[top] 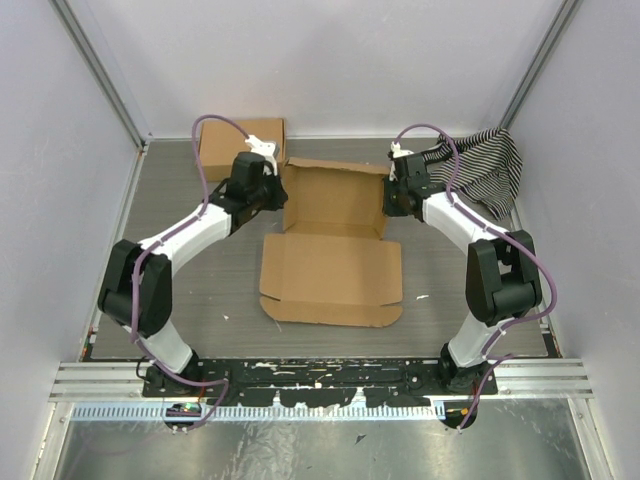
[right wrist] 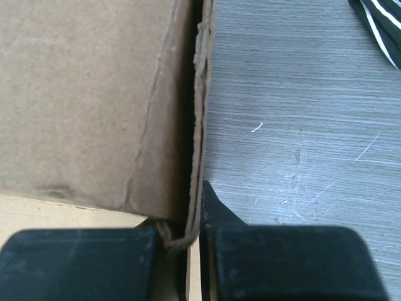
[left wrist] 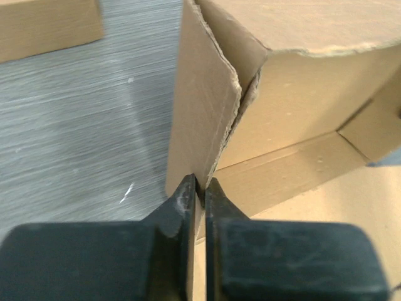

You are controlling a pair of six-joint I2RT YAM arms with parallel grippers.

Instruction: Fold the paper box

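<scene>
left claw is pinched narrow on the left side wall of the paper box. right claw is clamped the same way on the right wall, doubled layers between its fingers. The box sits between the two claws on the tabletop, lid panel flat in front of them. Risk: both grips are only at the wall edge, so an uneven pull would likely skew the tray, or a wall slips out and springs flat.
</scene>
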